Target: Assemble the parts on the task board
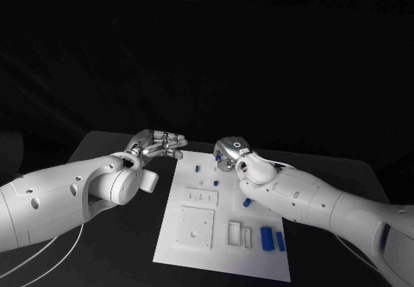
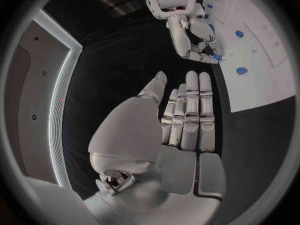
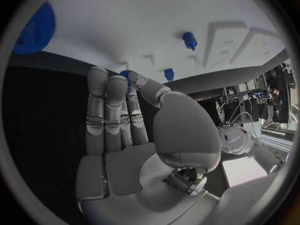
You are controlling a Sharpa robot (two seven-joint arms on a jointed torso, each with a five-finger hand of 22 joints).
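The white task board (image 1: 222, 251) lies in the middle of the table, and the right wrist view shows its far part (image 3: 125, 15). Small blue parts (image 1: 247, 202) are scattered on it, with two blue cylinders (image 1: 267, 237) near its front right. My right hand (image 1: 231, 150) is down at the board's far edge and pinches a small blue part (image 3: 125, 74) between thumb and fingertip. From the left wrist view the same right hand (image 2: 187, 30) reaches down to the board (image 2: 262, 60). My left hand (image 1: 160, 143) is open just off the board's far left corner, its fingers (image 2: 190, 110) straight, holding nothing.
A large blue gear (image 3: 34, 27) and a blue peg (image 3: 189, 40) stand on the board near the right hand (image 3: 131, 120). White raised blocks (image 1: 197, 226) occupy the board's left and middle. Black table (image 1: 121, 251) surrounds the board.
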